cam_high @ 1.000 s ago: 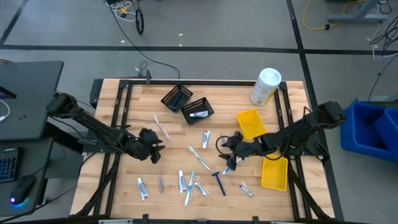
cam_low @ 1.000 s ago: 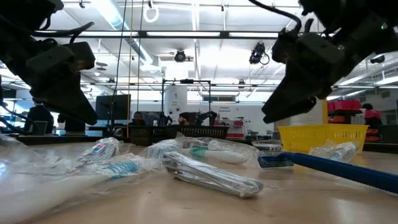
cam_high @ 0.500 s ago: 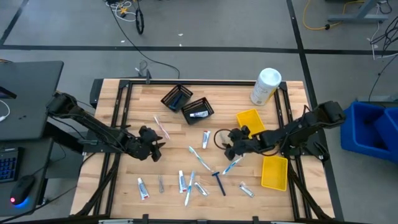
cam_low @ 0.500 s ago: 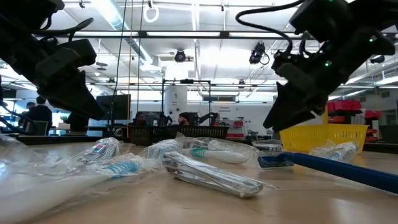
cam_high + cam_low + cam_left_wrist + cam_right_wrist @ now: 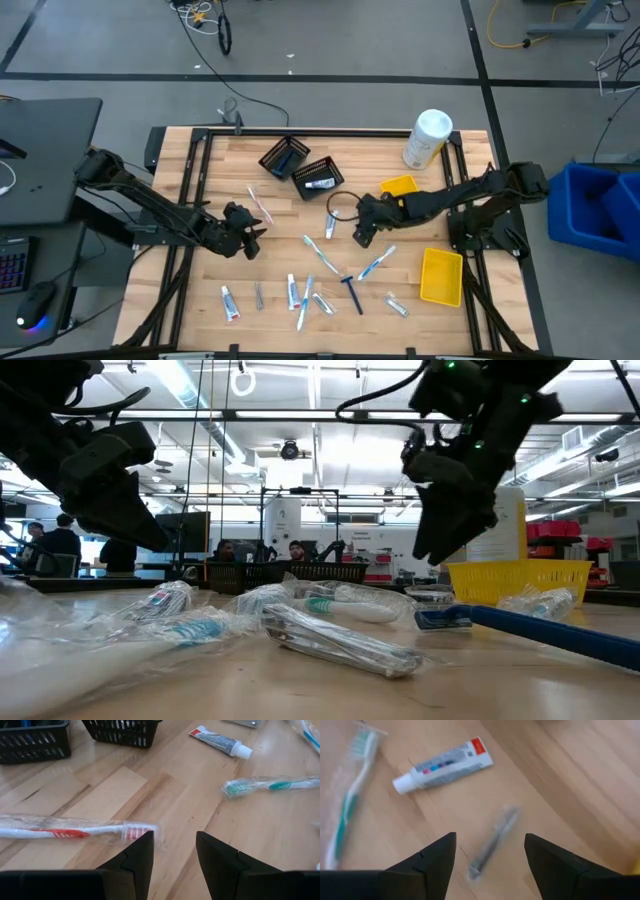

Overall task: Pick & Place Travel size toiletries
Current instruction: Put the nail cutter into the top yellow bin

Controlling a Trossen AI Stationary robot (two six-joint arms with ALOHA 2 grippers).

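Wooden tabletop [image 5: 280, 195] is carrying wrapped toothbrushes and white toothpaste tubes; we are counting two black baskets [image 5: 300, 165], two yellow bins [image 5: 441, 277]. We are holding both the left gripper [image 5: 172, 851] and the right gripper [image 5: 490, 851] spread, empty, the left beside a red-striped toothbrush [image 5: 75, 831] and the right over a thin silver-grey item.

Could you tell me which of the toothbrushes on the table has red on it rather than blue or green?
The wrapped toothbrush lying just ahead of the left tool, near the black baskets; its handle and bristles show red.
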